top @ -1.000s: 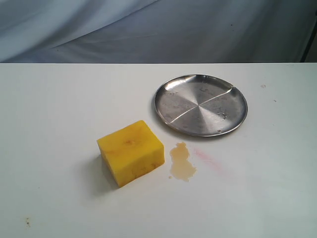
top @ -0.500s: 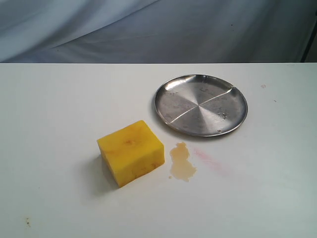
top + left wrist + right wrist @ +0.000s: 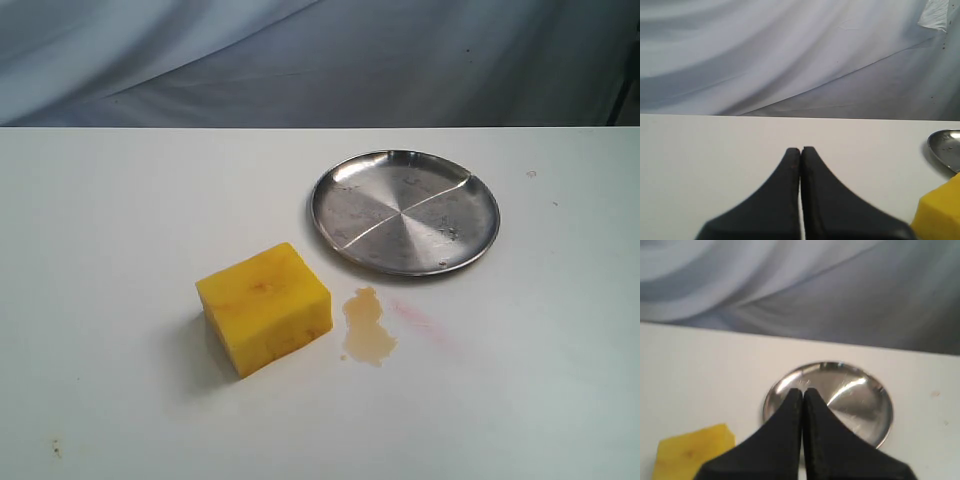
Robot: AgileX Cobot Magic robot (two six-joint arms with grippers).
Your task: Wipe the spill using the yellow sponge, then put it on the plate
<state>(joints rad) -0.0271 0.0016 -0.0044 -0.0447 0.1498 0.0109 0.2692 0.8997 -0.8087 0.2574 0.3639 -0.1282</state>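
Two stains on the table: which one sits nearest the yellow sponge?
The amber-brown spill, a glossy puddle just beside the yellow sponge. The faint pink smear lies beyond it, on the side away from the sponge.

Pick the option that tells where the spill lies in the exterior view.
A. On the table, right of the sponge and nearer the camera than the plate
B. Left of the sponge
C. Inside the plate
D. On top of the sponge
A: the spill sits on the bare table, just right of the yellow sponge and in front of the plate, which holds nothing.
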